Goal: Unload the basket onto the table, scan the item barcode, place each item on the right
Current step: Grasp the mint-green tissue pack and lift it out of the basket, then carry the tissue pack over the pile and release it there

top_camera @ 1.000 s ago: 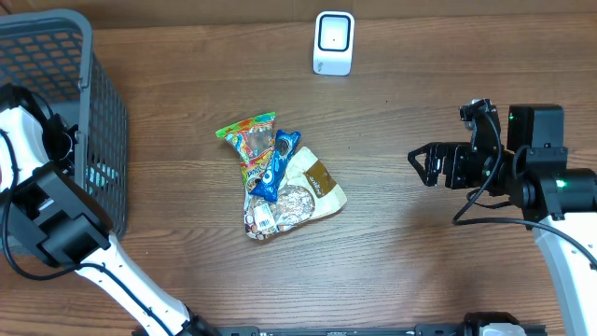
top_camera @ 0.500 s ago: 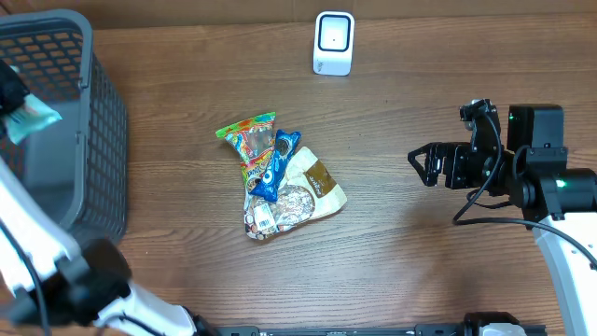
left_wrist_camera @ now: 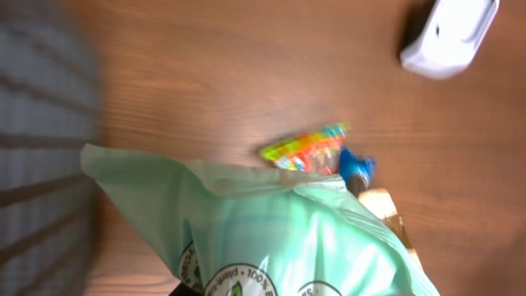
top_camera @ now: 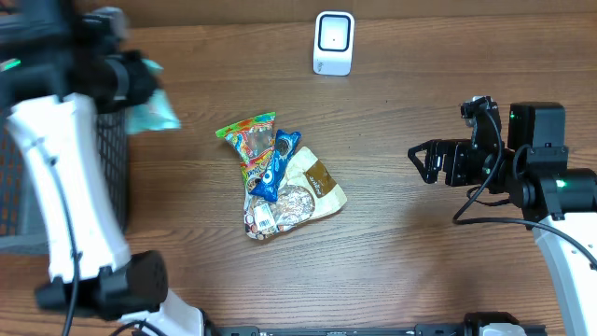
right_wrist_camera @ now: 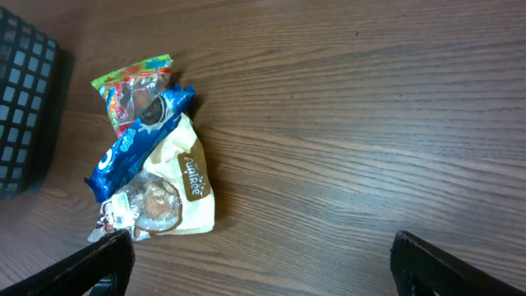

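Evidently the left gripper [top_camera: 140, 86] is pinching a green bag [left_wrist_camera: 279, 238] by the basket [top_camera: 112, 177] — well apart from the scanner [top_camera: 333, 42]. Doing this well means carrying it over to the snack pile and letting it go there — the right gripper [top_camera: 418, 164] is idling wide.

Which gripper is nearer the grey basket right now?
Left. The left gripper, shut on the mint-green bag, hangs just past the basket's right rim. The right gripper, jaws open, sits far off, on the other side of the snack pile.
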You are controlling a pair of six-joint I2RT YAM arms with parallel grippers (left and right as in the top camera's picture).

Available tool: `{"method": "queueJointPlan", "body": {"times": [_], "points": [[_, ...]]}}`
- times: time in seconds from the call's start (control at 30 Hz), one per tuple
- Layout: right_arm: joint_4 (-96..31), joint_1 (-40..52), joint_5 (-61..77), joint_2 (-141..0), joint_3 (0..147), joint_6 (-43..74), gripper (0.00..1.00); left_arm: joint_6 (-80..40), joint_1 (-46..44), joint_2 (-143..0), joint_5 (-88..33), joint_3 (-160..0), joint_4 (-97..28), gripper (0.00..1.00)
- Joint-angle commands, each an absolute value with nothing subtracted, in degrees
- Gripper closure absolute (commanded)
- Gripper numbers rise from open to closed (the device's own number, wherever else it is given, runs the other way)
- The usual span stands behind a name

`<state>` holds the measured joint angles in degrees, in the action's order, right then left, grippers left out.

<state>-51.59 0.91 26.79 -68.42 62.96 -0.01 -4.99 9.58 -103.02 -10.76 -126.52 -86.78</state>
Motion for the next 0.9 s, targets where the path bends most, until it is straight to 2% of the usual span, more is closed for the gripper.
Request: {"method": "queueJointPlan", "body": {"times": [0.0,0.23,0.4,0.6,0.77,0.87], "points": [[-51.3,1.4,27.1,-68.3,64.5,-0.2,0.00,-5.2,2.7,-105.7,-11.1,-119.4,-83.8,0.91],[-51.3,1.4,27.1,-68.3,64.5,-0.2,0.00,-8.0,-9.5,-111.9,-12.2,-106.1,-70.8,0.94],[-52.2,1.4,27.1,-68.3,64.5,-0.2,0.00,-8.6,-16.2,-117.8,-11.8,-104.4,-70.3,0.95],[-52.2,1.4,27.1,-68.3,64.5,-0.2,0.00,-8.6,-20.4,-121.4,-9.9,-104.4,-70.9,0.95],[-52.1,1.4,27.1,-68.3,64.5,-0.2,0.00,-8.6,-21.1,-121.4,-6.2,-104.3,-71.6,0.87],[-52.1,1.4,27.1,-68.3,64.5,-0.2,0.00,-8.6,-21.1,-121.4,-3.8,-103.4,-71.5,0.86]]}}
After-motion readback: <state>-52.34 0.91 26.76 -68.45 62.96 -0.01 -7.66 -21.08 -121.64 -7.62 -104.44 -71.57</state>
